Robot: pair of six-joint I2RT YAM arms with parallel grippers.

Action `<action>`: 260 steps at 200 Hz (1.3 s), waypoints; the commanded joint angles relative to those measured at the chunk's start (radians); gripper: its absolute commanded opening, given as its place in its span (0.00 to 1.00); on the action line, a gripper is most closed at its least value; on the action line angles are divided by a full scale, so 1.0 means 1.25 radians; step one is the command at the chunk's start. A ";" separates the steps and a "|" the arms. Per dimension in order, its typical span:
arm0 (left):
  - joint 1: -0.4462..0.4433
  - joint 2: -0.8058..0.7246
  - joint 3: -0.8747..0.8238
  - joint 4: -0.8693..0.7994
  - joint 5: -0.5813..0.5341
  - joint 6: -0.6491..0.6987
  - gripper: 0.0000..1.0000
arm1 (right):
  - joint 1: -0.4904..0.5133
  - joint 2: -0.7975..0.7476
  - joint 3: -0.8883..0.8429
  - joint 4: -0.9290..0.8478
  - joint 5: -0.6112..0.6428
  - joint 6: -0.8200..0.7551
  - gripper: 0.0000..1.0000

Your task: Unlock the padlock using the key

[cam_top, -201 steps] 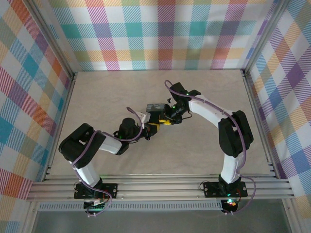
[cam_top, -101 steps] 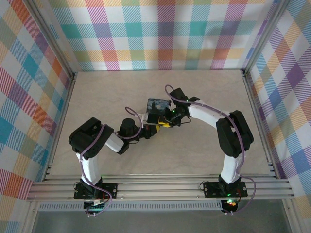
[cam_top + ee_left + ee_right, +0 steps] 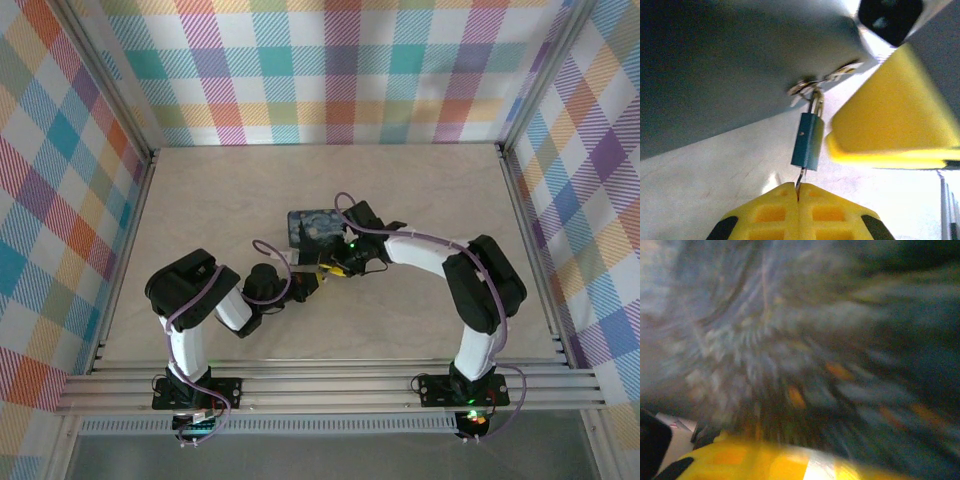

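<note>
A small blue padlock (image 3: 809, 140) hangs by its shackle from the metal zipper rings (image 3: 807, 89) of a dark patterned case (image 3: 312, 227). My left gripper (image 3: 799, 187) is shut on the key (image 3: 800, 178), whose thin blade runs up into the padlock's underside. In the top view the left gripper (image 3: 303, 285) sits just left of my right gripper (image 3: 337, 267), which is at the case's near edge. One yellow finger (image 3: 890, 120) of the right gripper stands right beside the padlock. The right wrist view is blurred, with the case (image 3: 790, 315) close above a yellow finger (image 3: 765, 460); its jaw gap cannot be made out.
The beige table (image 3: 220, 190) lies inside plaid walls (image 3: 330, 70). Aluminium rails (image 3: 330, 385) run along the near edge, where both arm bases are bolted. Free tabletop lies behind and to both sides of the case.
The case and the right gripper have shifted left and toward the near edge. The left arm has folded back with them, still gripping the key. The right wrist view is smeared by motion.
</note>
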 commanded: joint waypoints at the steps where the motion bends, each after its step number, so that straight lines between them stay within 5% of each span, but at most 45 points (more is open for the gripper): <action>1: -0.007 -0.001 -0.010 -0.026 -0.036 -0.008 0.00 | 0.006 -0.021 -0.029 0.004 -0.001 0.058 0.42; 112: -0.019 -0.041 -0.012 -0.087 -0.054 -0.006 0.00 | 0.067 -0.072 -0.141 0.233 0.144 0.163 0.57; 260: -0.027 -0.056 -0.001 -0.111 -0.032 0.011 0.00 | 0.088 0.012 -0.085 0.206 0.176 0.171 0.55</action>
